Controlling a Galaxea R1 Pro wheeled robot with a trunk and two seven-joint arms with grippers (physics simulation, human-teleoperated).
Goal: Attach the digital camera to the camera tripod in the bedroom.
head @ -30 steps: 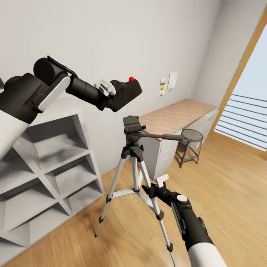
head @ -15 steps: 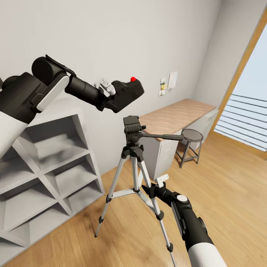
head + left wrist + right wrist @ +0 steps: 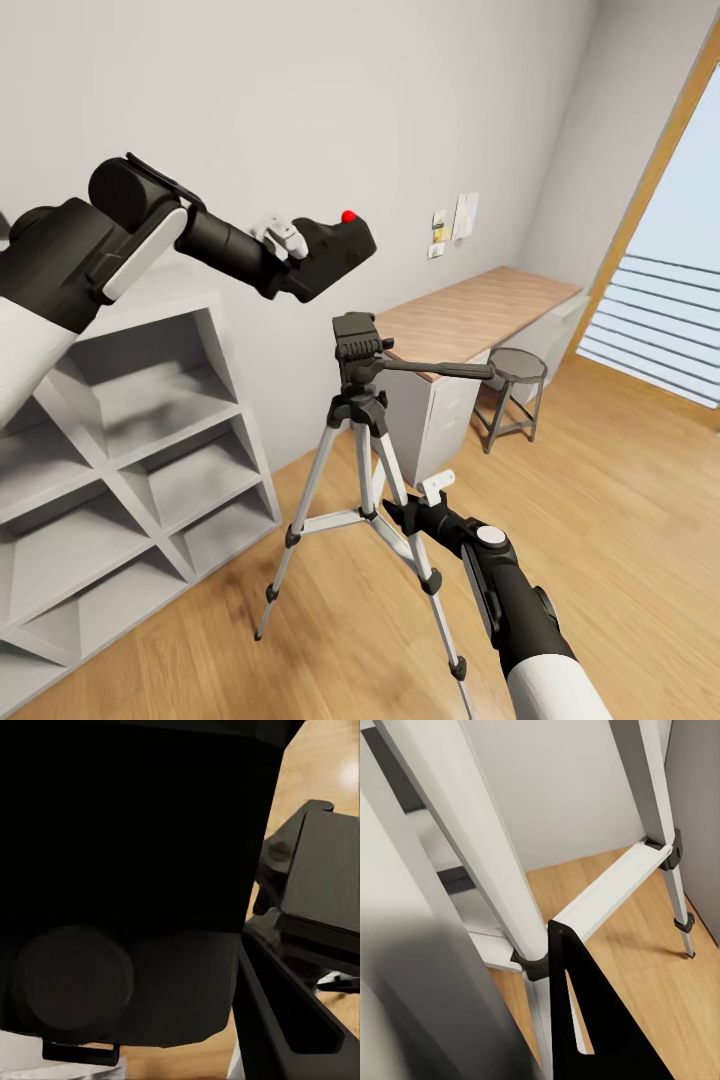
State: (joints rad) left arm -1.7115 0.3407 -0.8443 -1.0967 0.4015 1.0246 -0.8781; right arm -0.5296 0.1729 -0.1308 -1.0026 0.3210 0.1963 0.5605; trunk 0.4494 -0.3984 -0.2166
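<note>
Your right gripper (image 3: 425, 497), whose grip state cannot be told, sits against a leg of the silver-legged black-headed camera tripod (image 3: 358, 420); any nudge could topple it. Your left gripper (image 3: 292, 243) grasps the small black digital camera (image 3: 335, 255) above and left of the tripod head, so a misaligned descent could knock the head or miss the mount.

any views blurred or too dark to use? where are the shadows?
Left wrist view: nearly black, digital camera pressed against the lens, detail lost. Right wrist view: one near camera tripod leg smeared out of focus. Head view: sharp, evenly lit, soft tripod shadow on the floor.
</note>
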